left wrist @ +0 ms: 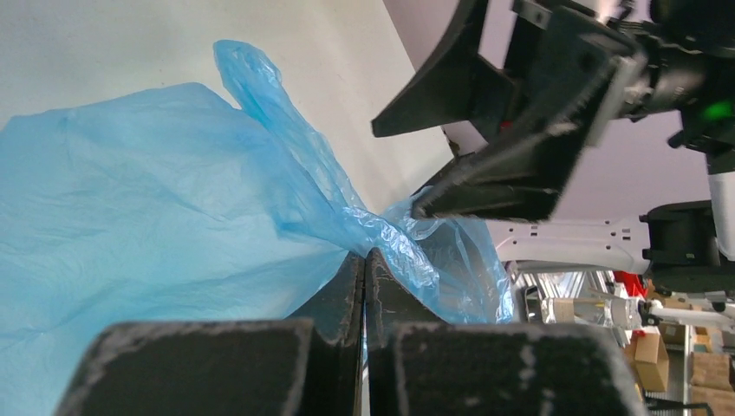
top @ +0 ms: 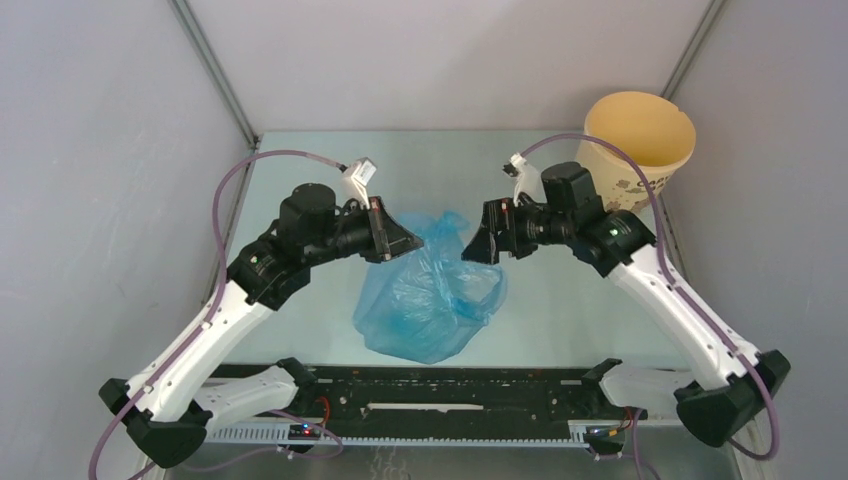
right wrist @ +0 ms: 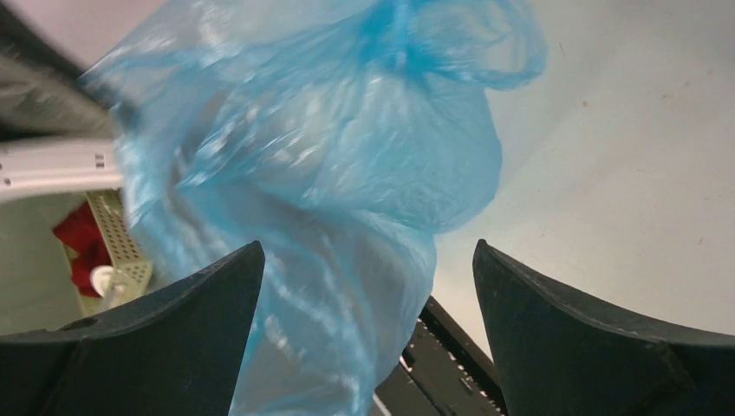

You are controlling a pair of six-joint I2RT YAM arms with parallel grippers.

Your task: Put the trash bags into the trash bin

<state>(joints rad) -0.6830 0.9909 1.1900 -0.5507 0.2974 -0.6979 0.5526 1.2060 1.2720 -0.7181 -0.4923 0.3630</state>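
Note:
The light-blue translucent trash bag (top: 430, 295) sits crumpled in the middle of the table between the two arms. My left gripper (top: 408, 243) is shut on a fold of the bag's film at its upper left; the left wrist view shows the film (left wrist: 156, 191) pinched at the closed tips (left wrist: 364, 256). My right gripper (top: 476, 246) is open at the bag's upper right. In the right wrist view the bag (right wrist: 329, 147) bulges between the spread fingers (right wrist: 368, 247), nearer the left one. The pale yellow trash bin (top: 640, 135) stands upright at the back right, behind the right arm.
Grey enclosure walls close in the table on the left, back and right. A black rail (top: 440, 395) runs along the near edge between the arm bases. The right gripper's open fingers (left wrist: 394, 169) sit just above the bag in the left wrist view.

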